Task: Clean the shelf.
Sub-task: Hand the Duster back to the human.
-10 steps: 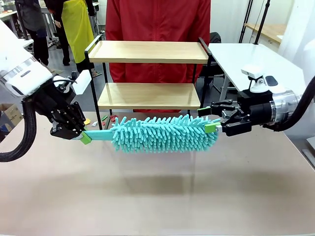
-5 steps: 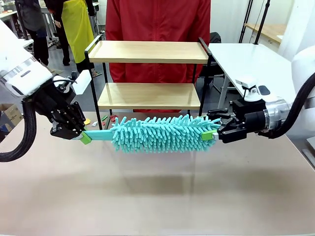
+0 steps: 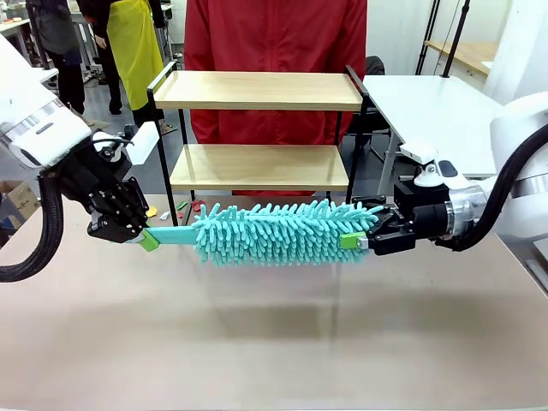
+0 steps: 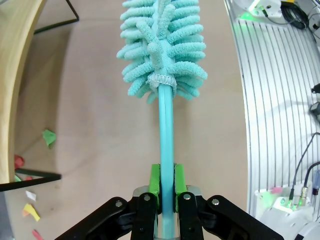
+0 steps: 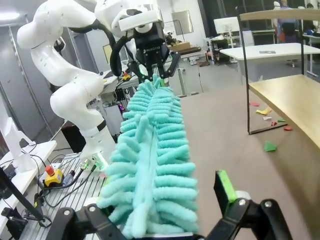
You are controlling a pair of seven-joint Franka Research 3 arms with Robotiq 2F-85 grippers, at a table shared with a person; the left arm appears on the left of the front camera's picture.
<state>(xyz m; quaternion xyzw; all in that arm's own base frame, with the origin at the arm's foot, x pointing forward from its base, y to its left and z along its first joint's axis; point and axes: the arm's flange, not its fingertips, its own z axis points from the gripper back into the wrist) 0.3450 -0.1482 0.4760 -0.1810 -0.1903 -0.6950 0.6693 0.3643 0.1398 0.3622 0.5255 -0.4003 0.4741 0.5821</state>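
Observation:
The shelf [image 3: 257, 91], two light wooden boards in a black frame, stands at the table's far side. A turquoise fluffy duster [image 3: 282, 233] hangs level above the table in front of it. My left gripper [image 3: 145, 238] is shut on the duster's flat handle [image 4: 166, 150], which shows clamped between the green pads of the left gripper [image 4: 166, 192]. My right gripper [image 3: 355, 231] is open, its jaws on either side of the duster's far tip. In the right wrist view the duster [image 5: 150, 165] lies between the fingers of the right gripper [image 5: 160, 210], and the shelf [image 5: 295, 100] stands at the right.
Small coloured paper scraps [image 3: 184, 208] lie on the table under the shelf, also seen as scraps [image 4: 48, 137] and scraps [image 5: 270, 146]. A person in a red coat [image 3: 274, 34] stands behind the shelf. A white table [image 3: 437, 103] stands at the right.
My right gripper has moved left and come around the duster's tip, still open. The left arm and the duster have not moved.

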